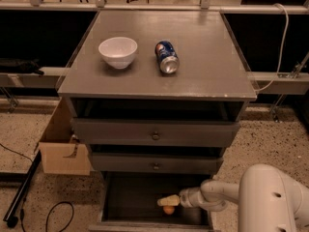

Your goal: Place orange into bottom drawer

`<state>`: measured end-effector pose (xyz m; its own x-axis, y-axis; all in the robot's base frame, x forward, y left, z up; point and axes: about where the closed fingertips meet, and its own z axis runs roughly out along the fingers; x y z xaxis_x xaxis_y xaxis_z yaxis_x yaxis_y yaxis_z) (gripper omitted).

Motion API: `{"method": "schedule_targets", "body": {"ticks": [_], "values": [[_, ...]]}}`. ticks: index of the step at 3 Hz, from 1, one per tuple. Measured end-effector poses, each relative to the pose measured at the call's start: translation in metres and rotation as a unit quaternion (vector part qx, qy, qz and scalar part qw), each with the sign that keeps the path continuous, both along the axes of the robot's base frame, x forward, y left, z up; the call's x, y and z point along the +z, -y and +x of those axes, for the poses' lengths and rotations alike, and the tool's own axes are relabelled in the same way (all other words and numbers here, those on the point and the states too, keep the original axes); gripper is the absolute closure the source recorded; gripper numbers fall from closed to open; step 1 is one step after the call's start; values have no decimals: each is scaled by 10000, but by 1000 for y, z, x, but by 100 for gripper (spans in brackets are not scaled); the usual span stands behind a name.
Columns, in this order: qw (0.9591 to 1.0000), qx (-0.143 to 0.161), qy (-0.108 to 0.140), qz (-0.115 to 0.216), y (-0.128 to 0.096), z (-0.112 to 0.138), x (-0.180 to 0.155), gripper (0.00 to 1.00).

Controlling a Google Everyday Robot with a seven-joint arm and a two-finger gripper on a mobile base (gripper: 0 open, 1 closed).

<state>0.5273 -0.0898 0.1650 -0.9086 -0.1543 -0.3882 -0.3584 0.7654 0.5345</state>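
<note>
The bottom drawer [126, 203] is pulled out at the foot of the grey cabinet, its dark interior showing. The orange [168, 210] lies on the drawer floor, right of the middle and near the front. My gripper [167, 201] reaches in from the right on a white arm, with its pale fingertips just above the orange. I cannot tell whether it touches the fruit.
A white bowl [118, 51] and a blue soda can [167, 57] lying on its side rest on the cabinet top [203, 66]. Two upper drawers with round knobs [155, 136] are slightly ajar. A cardboard box [60, 146] and a cable [58, 215] are on the floor at left.
</note>
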Motion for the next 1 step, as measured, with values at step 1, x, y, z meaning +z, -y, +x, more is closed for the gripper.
{"method": "schedule_targets", "body": {"ticks": [1], "values": [[10000, 0, 0, 0, 0, 0, 0, 0]]}}
